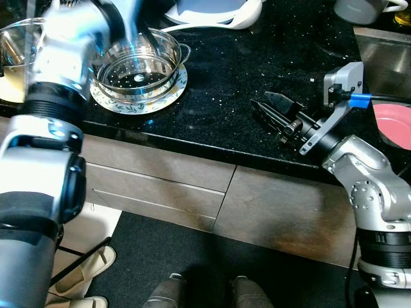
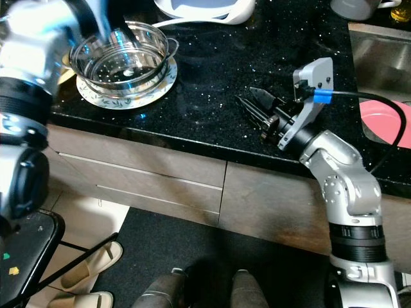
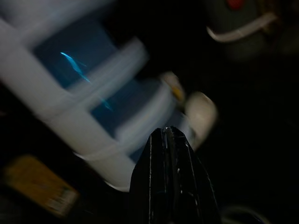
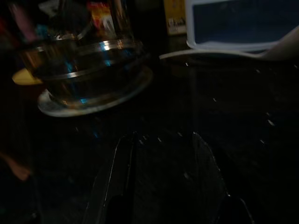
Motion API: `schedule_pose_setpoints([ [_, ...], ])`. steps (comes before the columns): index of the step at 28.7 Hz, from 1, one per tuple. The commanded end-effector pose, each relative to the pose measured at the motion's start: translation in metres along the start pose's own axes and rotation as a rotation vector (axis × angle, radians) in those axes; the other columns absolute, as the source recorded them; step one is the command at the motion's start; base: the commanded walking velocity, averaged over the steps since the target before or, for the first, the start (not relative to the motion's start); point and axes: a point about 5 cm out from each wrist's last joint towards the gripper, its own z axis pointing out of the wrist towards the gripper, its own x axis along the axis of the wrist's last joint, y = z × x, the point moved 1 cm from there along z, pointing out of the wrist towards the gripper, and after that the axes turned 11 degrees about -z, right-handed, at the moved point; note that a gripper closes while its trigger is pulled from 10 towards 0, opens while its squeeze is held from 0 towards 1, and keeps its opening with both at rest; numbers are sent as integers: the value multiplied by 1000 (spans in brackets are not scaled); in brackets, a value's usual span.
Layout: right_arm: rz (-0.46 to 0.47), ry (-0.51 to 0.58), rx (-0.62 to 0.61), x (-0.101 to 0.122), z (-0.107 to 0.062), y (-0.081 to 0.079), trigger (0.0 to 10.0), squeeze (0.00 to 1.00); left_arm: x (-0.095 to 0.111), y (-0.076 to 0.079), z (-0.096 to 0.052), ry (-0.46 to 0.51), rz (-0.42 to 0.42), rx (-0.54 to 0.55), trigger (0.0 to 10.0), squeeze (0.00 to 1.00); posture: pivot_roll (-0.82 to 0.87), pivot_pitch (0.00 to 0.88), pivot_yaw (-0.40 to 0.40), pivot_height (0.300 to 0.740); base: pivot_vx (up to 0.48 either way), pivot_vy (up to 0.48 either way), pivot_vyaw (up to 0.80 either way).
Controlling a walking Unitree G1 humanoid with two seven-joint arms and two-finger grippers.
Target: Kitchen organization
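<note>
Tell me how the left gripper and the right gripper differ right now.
The left gripper has its fingers pressed shut; the right gripper holds its fingers apart. The left gripper is raised over the back of the black counter and blurred; the right gripper sits sharp and low over the counter's front part. Both have long black fingers and hold nothing.

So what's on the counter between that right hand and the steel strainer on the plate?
Nothing: bare black countertop separates the right hand from the strainer, seen in both eye views.

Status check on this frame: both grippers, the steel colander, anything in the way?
Left gripper shut, raised, blurred. Right gripper open, empty, low over the black counter. Steel colander sits on a patterned plate. Nothing between right gripper and colander.
</note>
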Motion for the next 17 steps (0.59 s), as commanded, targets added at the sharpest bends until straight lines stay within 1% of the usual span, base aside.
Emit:
schedule_pose_setpoints([
  [1,74,85,0,7,1,-1,10000,0,23,-15,-7,87,41,84,0,0,-32,195,-7,740,0,0,0],
  [3,120,133,16,12,3,-3,10000,0,29,-19,-10,115,46,114,0,0,-28,192,-6,740,0,0,0],
  [4,162,181,62,17,3,-8,10000,0,33,-21,-14,137,53,131,0,0,-22,185,-5,740,0,0,0],
  [6,196,217,98,21,2,-12,10000,0,35,-22,-19,154,49,152,0,0,-18,182,-7,740,0,0,0],
  [8,205,229,103,22,3,-12,10000,0,35,-23,-22,157,52,168,0,0,-12,177,-5,740,0,0,0],
  [12,217,258,99,24,4,-11,10000,0,30,-25,-33,178,29,229,0,0,-2,165,-1,740,0,0,0],
  [13,225,269,96,25,4,-10,10000,0,29,-25,-35,201,5,245,0,0,2,158,5,740,0,0,0],
  [15,257,289,85,26,4,-7,10000,0,28,-24,-41,266,-99,291,0,0,3,150,8,740,0,0,0],
  [16,258,290,74,27,4,-6,10000,0,27,-21,-43,292,-149,292,0,0,3,147,10,740,0,0,0],
  [17,258,290,74,27,4,-6,10000,0,27,-21,-43,292,-149,292,0,0,3,147,10,740,0,0,0],
])
